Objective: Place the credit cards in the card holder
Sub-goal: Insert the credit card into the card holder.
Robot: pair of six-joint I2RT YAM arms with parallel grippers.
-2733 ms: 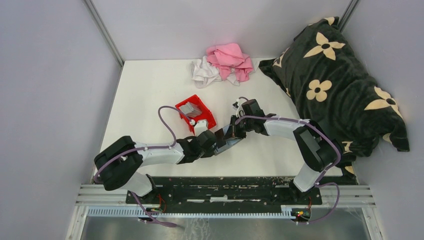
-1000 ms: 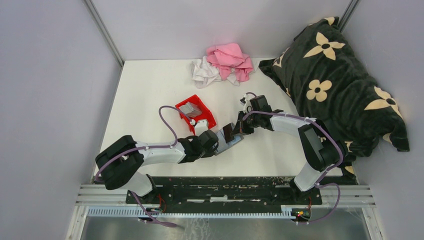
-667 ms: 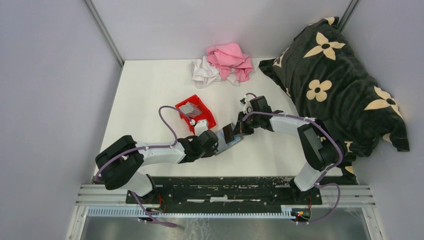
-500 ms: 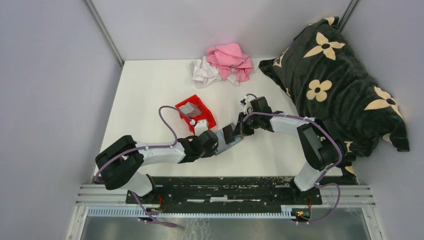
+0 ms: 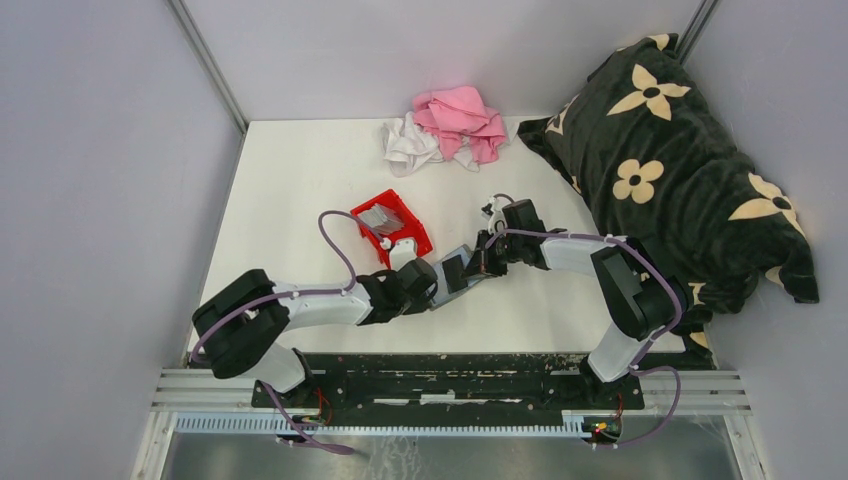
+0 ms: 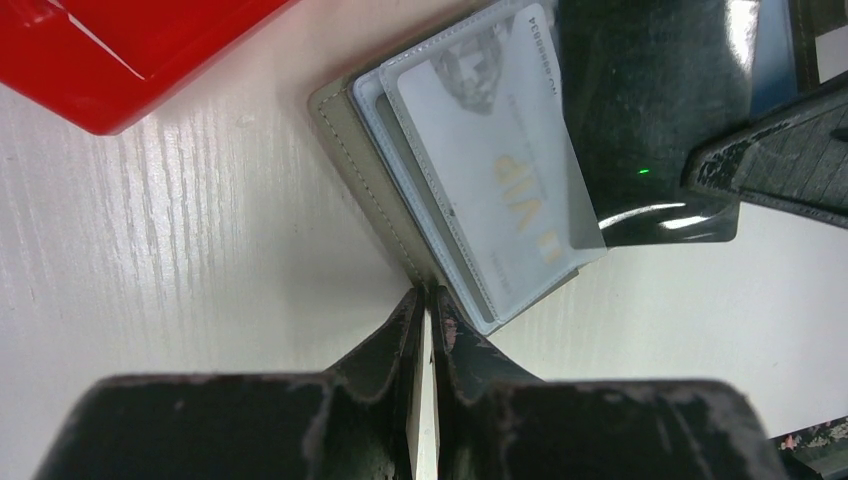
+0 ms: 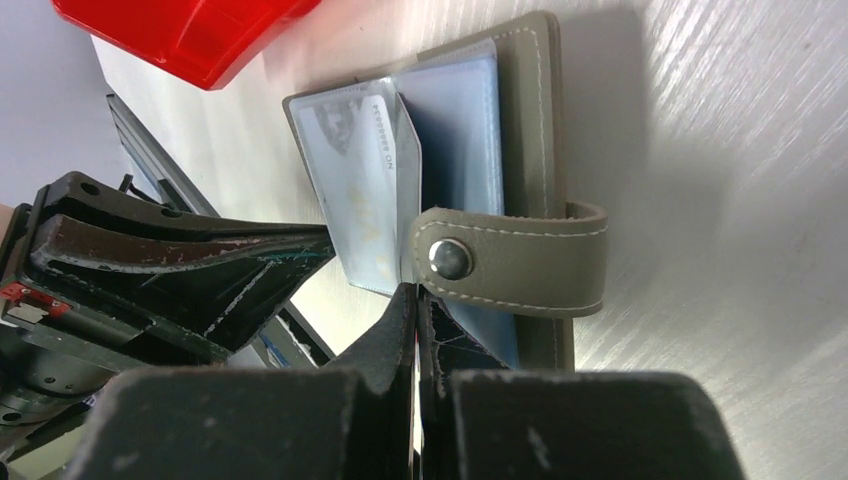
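L gripper [image 6: 425,300] clenched on edge of the open card holder [image 6: 350,140], R gripper [image 7: 415,290] pinched tight on one of its clear sleeves, holder flat on table [image 5: 300,180] nr front-centre edge, two cards [image 6: 500,170] sleeved, beside red bin [image 5: 412,240] w/ credit cards [image 5: 380,216] inside.

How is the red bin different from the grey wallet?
The bin is shiny red plastic; the wallet is grey with stitched edges. The bin is an open box with walls; the wallet is flat, opened like a book. The bin holds a stack of cards; the wallet has two cards in clear sleeves. The wallet has a snap strap; the bin has none. Both hold cards on the white table.
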